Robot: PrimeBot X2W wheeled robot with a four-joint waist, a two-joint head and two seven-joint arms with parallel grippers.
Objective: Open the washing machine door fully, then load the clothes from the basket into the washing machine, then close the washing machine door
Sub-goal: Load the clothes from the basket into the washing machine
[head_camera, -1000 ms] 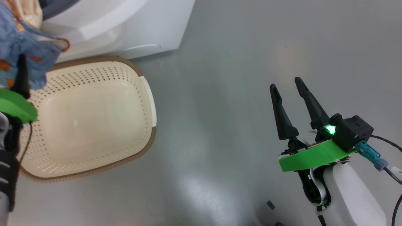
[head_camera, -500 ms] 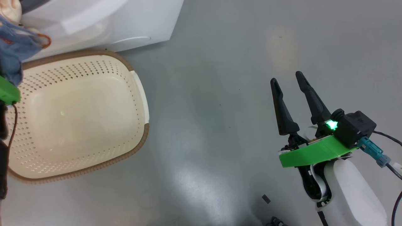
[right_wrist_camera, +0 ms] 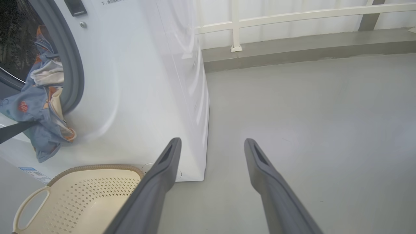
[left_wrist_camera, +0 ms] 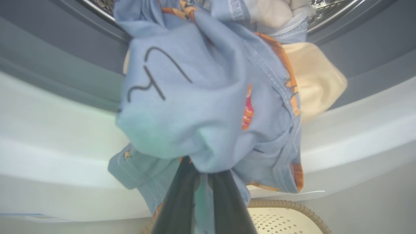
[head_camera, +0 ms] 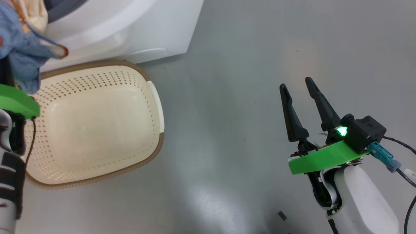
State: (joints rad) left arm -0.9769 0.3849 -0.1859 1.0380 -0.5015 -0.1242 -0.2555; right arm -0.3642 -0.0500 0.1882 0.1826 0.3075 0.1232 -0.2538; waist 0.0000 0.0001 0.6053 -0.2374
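My left gripper (left_wrist_camera: 203,165) is shut on the light blue printed clothes (left_wrist_camera: 201,97). The bundle hangs over the grey gasket (right_wrist_camera: 73,65) at the mouth of the white washing machine (right_wrist_camera: 136,81), and its top reaches into the steel drum (left_wrist_camera: 334,6). Cream cloth (left_wrist_camera: 312,81) shows behind the blue fabric. In the head view the clothes (head_camera: 19,55) sit at the upper left, above the basket (head_camera: 152,156), which holds nothing. My right gripper (head_camera: 295,83) is open over bare floor, well right of the basket. The washing machine door is out of view.
Grey floor (head_camera: 243,97) stretches between the basket and my right arm. A low kerb and white railing (right_wrist_camera: 292,32) run along the far side. A small blue label (right_wrist_camera: 34,173) sits low on the machine's front. The basket stands against the machine's base.
The head camera swung right and back again. My left gripper has just closed on the blue clothes at the machine's mouth. The right gripper has barely moved.
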